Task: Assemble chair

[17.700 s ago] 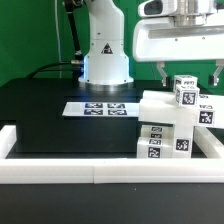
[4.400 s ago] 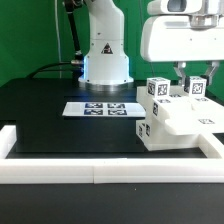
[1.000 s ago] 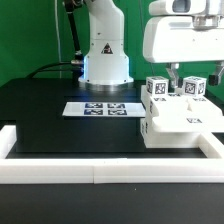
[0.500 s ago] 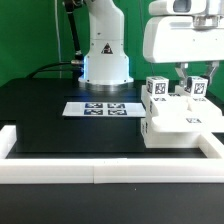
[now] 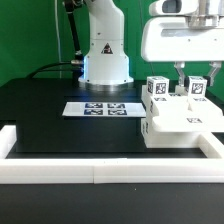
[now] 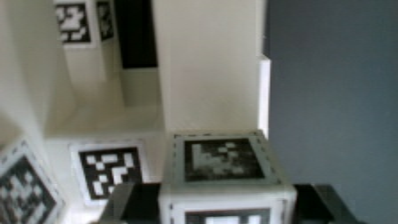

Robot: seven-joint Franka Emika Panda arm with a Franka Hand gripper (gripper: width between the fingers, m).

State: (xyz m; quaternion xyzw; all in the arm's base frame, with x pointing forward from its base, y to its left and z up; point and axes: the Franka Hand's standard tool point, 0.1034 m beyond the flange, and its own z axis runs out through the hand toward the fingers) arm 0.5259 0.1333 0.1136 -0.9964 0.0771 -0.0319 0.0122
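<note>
The chair's white tagged pieces stand clustered at the exterior view's right. A broad white slab [image 5: 185,122] lies low there, with one tagged post [image 5: 158,90] upright at its back left. My gripper [image 5: 197,80] hangs straight down over the slab's back right, shut on a second small tagged post [image 5: 197,89]. In the wrist view this post [image 6: 222,160] sits squarely between the dark fingers [image 6: 139,205], its tag facing the camera. My gripper [image 6: 224,206] clamps it from both sides. Beside it are another tagged piece [image 6: 111,166] and a tall white upright [image 6: 205,60].
The marker board [image 5: 100,108] lies flat on the black table [image 5: 50,115], in front of the arm's white base [image 5: 105,55]. A long white border rail [image 5: 100,167] runs along the front edge and up the left side. The green wall stands behind.
The fingers stood wide around the right-hand post a second ago; they have since closed on it. The pieces and the arm have hardly shifted.
</note>
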